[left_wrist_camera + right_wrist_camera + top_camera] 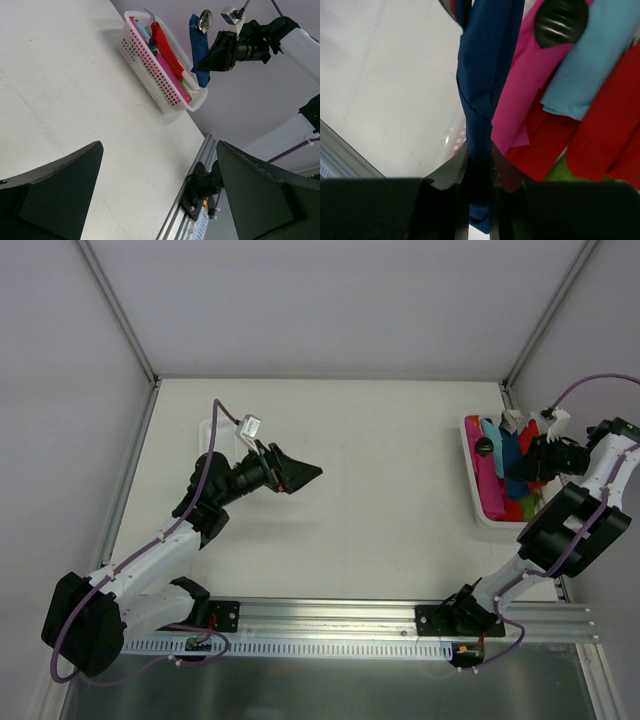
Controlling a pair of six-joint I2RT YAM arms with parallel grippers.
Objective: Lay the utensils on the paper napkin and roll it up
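Hidden: The handle of the spoon (205,19) is not seen. Only its shiny round bowl is shown, right at the top end of the paper napkin (200,47).
Hard to tell: It cannot be made out for sure whether the spoon is tucked inside the napkin.
Cut off: The left fingers (55,192) are cut by the bottom edge of the left wrist view.
Napkin look: It is dark blue, thin and soft. It is folded into a long narrow strip with creases.
Napkin place: It is held up in the air over the white basket (470,485), at the far right of the table (380,490).
Right fingers (451,176): They are clenched on the napkin near its lower end. A short bit is left poking past them.
Left fingers: They are spread wide with nothing held, well apart from the basket.
Basket: Pink, red, turquoise and green coloured pieces (600,115) are packed in it.
Only in left wrist view: The little holes in the basket wall are shown, and the napkin is seen up above the basket.
Only in right wrist view: The napkin's folds are seen close up, and the spoon bowl looks dark.
Only in top view: Both arms are seen together.
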